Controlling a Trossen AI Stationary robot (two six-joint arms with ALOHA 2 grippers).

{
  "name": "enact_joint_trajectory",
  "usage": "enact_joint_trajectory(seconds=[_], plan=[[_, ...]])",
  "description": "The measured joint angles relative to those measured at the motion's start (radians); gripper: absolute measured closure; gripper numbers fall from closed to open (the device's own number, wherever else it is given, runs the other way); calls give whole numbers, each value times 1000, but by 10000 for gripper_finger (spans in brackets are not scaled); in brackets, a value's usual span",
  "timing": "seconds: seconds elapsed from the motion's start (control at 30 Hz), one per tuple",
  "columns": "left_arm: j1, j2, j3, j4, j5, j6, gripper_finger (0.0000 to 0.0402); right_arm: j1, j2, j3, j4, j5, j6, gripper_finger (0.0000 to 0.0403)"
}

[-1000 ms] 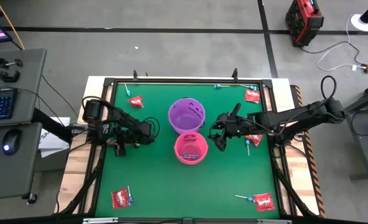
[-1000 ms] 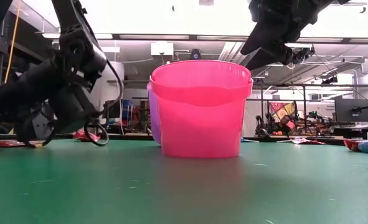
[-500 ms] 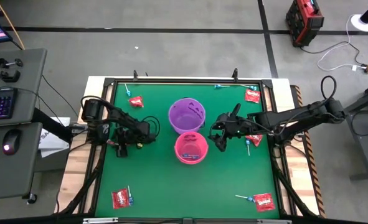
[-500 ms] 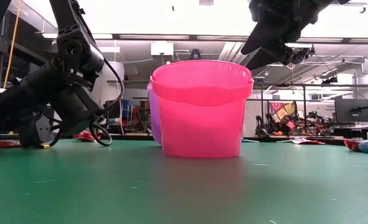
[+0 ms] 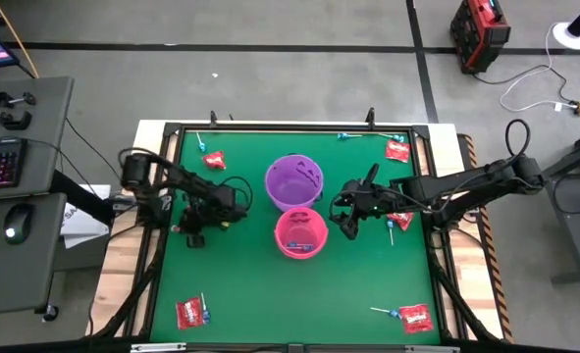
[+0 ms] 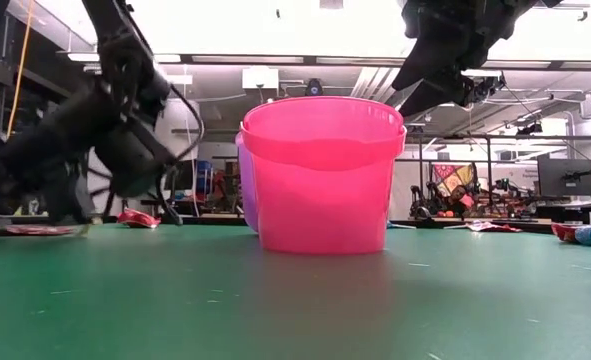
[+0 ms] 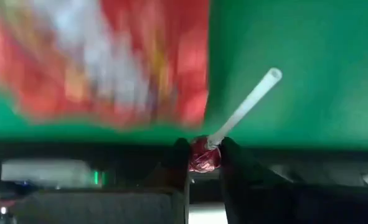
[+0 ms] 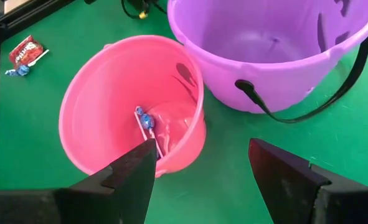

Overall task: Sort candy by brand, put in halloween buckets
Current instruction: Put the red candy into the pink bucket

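My left gripper (image 5: 193,235) is down at the green table, left of the two buckets, shut on a lollipop (image 7: 233,118) with a white stick; a blurred red packet (image 7: 109,56) lies just beyond. The pink bucket (image 5: 300,233) stands in front of the purple bucket (image 5: 293,180) at mid-table. Two blue-headed lollipops lie on the pink bucket's floor. My right gripper (image 5: 345,224) hangs open, right of the pink bucket and above its rim, with nothing between its fingers. Other red packets (image 5: 213,160) and lollipops (image 5: 200,143) lie flat on the table. My left gripper pinches the lollipop's red-wrapped head (image 7: 203,159) between its two fingertips (image 7: 180,155). The white stick (image 7: 252,99) points away from the fingers over the green table. Whether the lollipop is clear of the table, I cannot tell.
Candy lies in all four corners: a packet (image 5: 397,149) far right, a packet (image 5: 189,313) near left, a packet and lollipop (image 5: 415,317) near right. Another packet (image 5: 399,220) lies under the right arm. A black frame (image 5: 299,126) rims the table.
My left gripper has shut on the lollipop's head at the table's left side, and the left arm's rear has swung a little toward the table's left edge. The right arm has kept still.
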Motion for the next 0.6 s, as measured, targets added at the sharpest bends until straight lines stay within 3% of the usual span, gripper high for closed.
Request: enact_joint_trajectory(seconds=[0.33, 0.47, 0.6], plan=[[14, -287, 171, -258, 71, -20, 371, 0, 0, 0, 6, 0, 3, 155], [13, -409, 238, -190, 215, -141, 371, 0, -2, 0, 13, -1, 3, 155], [-22, -517, 289, 144, 262, -284, 371, 0, -9, 13, 11, -11, 2, 155]])
